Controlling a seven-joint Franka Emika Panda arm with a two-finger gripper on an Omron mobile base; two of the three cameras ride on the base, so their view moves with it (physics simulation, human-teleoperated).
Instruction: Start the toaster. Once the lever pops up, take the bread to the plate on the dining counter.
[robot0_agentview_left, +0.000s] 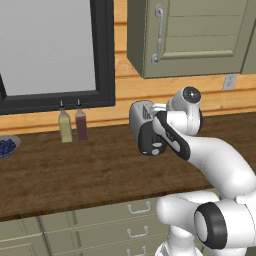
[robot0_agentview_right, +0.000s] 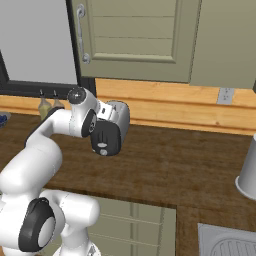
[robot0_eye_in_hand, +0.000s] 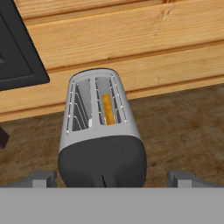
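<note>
Claw (robot0_eye_in_hand: 112, 177) spread wide, empty | arm bent, hand facing toaster (robot0_eye_in_hand: 99, 131) end | bread (robot0_eye_in_hand: 108, 109) in right slot

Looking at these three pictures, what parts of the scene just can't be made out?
- Toaster top: in both base views the arm partly covers it, and what's inside its slots can't be seen there.
- Bread: in the hand view just an orange edge shows in one slot; the slot walls hide the rest.
- Lever: the hand view's bottom edge cuts off the toaster's black end face; I can't tell its position.
- Hand: just its two tips show, set wide apart.
</note>
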